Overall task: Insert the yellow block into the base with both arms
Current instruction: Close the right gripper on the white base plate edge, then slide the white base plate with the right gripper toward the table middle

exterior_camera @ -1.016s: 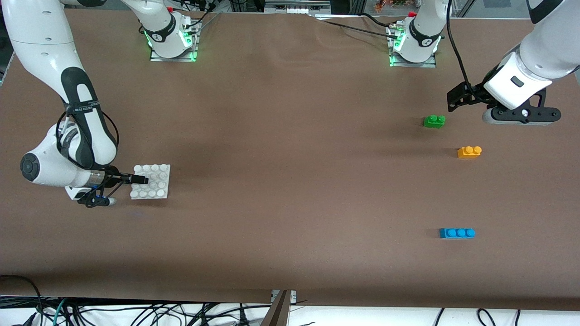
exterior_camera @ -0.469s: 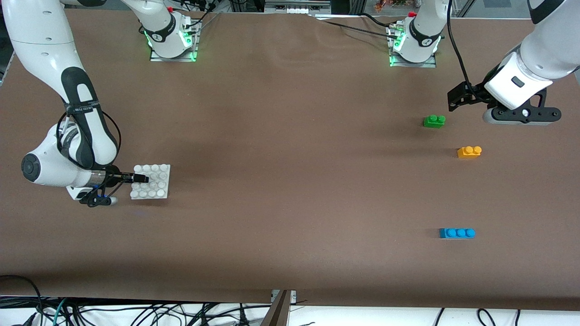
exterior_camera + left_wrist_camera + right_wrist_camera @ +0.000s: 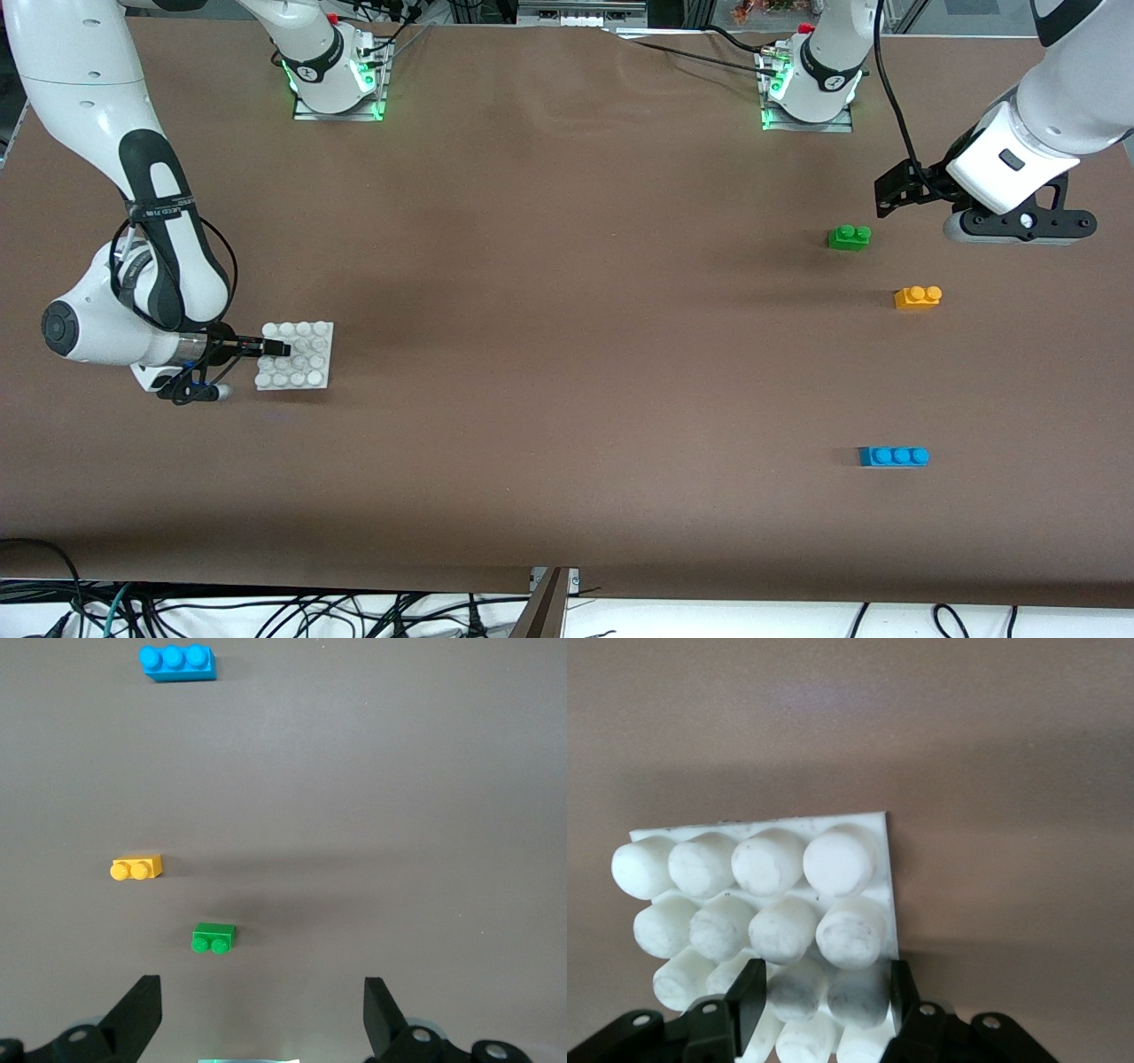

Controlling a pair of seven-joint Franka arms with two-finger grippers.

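right gripper (image 3: 822,992) pinching base (image 3: 833,828) studs — front view hides the pinch

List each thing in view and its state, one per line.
Right pincer: shut on the base's studs, low at the right arm's end of the table.
Base: flat on the table, studs up, gripped.
Left pincer: open, empty, over the table by the green brick.
Yellow block: on the table, studs up, untouched.
Green brick: on the table, free.
Blue brick: on the table, free, nearest the front camera.
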